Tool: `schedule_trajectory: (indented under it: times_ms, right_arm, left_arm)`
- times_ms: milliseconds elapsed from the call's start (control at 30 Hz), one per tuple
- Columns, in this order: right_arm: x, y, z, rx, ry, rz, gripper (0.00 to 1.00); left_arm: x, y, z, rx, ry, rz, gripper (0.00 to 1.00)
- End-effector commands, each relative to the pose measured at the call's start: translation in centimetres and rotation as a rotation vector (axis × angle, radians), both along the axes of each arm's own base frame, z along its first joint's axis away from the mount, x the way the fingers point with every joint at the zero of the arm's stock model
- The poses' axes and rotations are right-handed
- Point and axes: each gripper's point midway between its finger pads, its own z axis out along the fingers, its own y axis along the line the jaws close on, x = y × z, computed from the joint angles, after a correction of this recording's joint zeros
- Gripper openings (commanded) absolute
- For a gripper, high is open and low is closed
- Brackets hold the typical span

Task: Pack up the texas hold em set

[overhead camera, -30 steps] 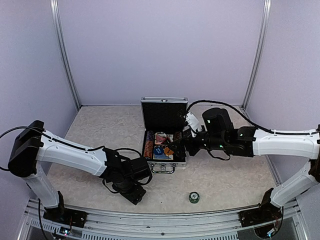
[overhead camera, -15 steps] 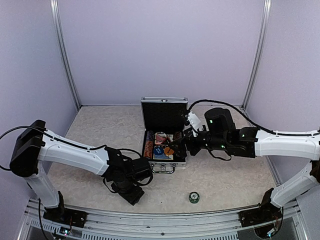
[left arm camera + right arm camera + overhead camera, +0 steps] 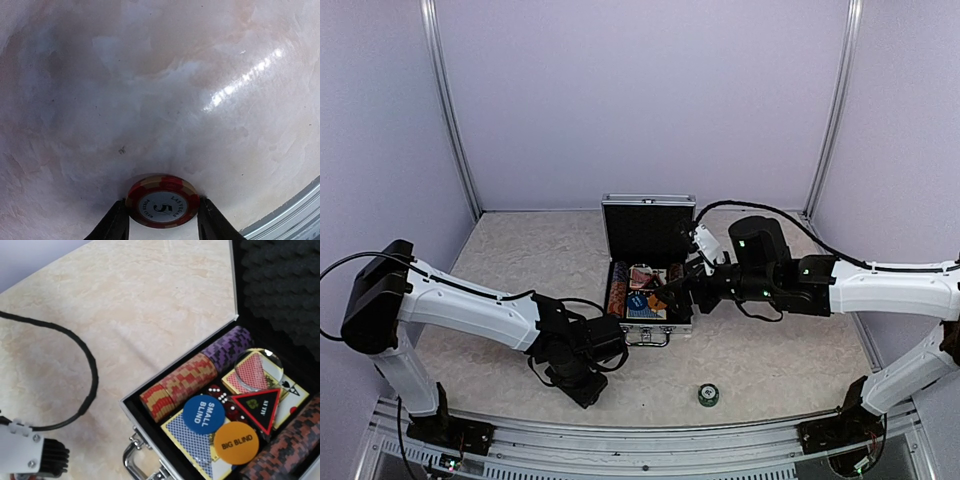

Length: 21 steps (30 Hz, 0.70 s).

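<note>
The silver case (image 3: 649, 327) lies open mid-table, its foam-lined lid (image 3: 648, 228) upright. In the right wrist view the case rim (image 3: 131, 412) holds red-yellow chips (image 3: 175, 390), purple chips (image 3: 227, 347), a blue deck (image 3: 187, 440), a red deck (image 3: 255, 371) under a clear disc, a blue "small blind" disc (image 3: 203, 414), an orange "big blind" disc (image 3: 236, 442) and the red-black triangle marker (image 3: 257, 407). My right gripper (image 3: 670, 293) hovers over the case's right side, open and holding nothing; its fingers are out of its wrist view. Low over the table, my left gripper (image 3: 163, 207) is shut on a red "5" chip (image 3: 163, 200), with a finger against each side of it.
A small green chip stack (image 3: 708, 395) stands alone on the table near the front, right of centre. The case handle (image 3: 131, 460) points toward the arms. A black cable (image 3: 85, 365) loops over the table left of the case. A metal rail (image 3: 295, 215) runs along the near edge.
My left gripper's jaws have narrowed until they touch the red chip. The right arm has shifted only slightly over the case.
</note>
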Motion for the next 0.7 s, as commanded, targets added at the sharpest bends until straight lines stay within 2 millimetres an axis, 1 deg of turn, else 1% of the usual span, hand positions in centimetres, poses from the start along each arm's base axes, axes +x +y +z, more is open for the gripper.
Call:
schedule_trajectory:
  times_ms: [0, 167, 333, 500, 667]
  right_arm:
    - [-0.5, 0.4, 1.5, 0.043, -0.008, 0.016, 1.00]
    - [-1.0, 0.8, 1.9, 0.055, -0.005, 0.037, 1.00]
    - [-1.6, 1.4, 1.3, 0.053, 0.028, 0.065, 1.00]
    - [-2.6, 2.3, 0.4, 0.061, 0.109, 0.116, 1.00]
    - [-4.1, 2.8, 0.4, 0.111, 0.183, 0.171, 1.00]
  left_arm:
    - [0.1, 0.8, -1.0, 0.037, -0.001, 0.004, 0.43]
    - [0.4, 1.1, -1.0, 0.035, -0.007, 0.017, 0.36]
    - [0.5, 1.0, -1.0, 0.032, -0.012, 0.017, 0.29]
    - [0.9, 0.6, -0.4, 0.018, -0.029, 0.021, 0.28]
    - [1.5, 0.3, 0.8, 0.014, -0.060, 0.024, 0.28]
